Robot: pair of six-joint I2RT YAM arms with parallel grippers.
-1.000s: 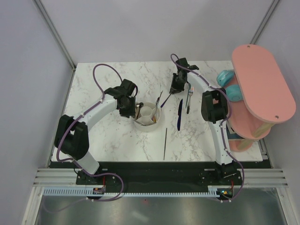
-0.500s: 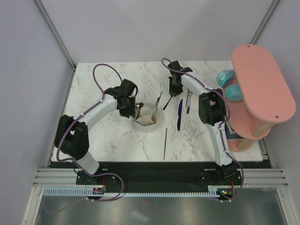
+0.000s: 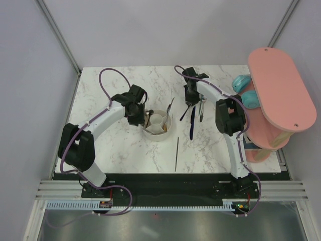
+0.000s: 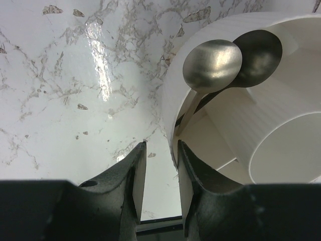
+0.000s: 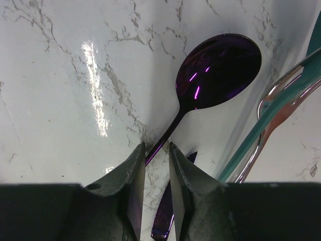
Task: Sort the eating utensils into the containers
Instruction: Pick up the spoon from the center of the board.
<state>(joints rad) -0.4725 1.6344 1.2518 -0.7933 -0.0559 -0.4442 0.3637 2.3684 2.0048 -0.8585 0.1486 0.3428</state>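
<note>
- White marble-patterned table (image 3: 115, 145): the work surface. Both arms are mounted at its near edge.
- Thin dark stick (image 3: 176, 153): the nearest item. It lies flat, lengthwise near to far, in front of the holder's right side and apart from everything else.
- White round plastic holder (image 3: 163, 136): stands mid-table. It has a central cup (image 4: 291, 150) ringed by divided sections. One section on its left side holds a silver metal spoon (image 4: 211, 65) and a darker grey metal spoon (image 4: 261, 50), bowls up and overlapping at the rim.
- Left gripper (image 4: 160, 148): just beside the holder's left outer wall. The jaws are narrowly parted, with table showing through the gap and nothing held.
- Dark blue slim utensil (image 3: 192, 123): flat on the table, right of the holder and clear of it.
- Slim silver utensil (image 3: 170, 105): at the holder's far right rim. It stands in the holder and leans on the rim.
- Right gripper (image 5: 156, 148): beyond the dark blue utensil. The jaws are partly open around the thin handle of a glossy purple spoon (image 5: 220, 70), whose bowl points away from the fingers. Whether the bowl touches the table cannot be told.
- Teal-handled utensil (image 5: 281, 95) and silver fork (image 3: 204, 100): together on the table, just right of the purple spoon.
- Large pink oval board (image 3: 281, 95): at the right edge, raised on a stand. Two teal rounded objects (image 3: 243, 82) sit at its left side.
</note>
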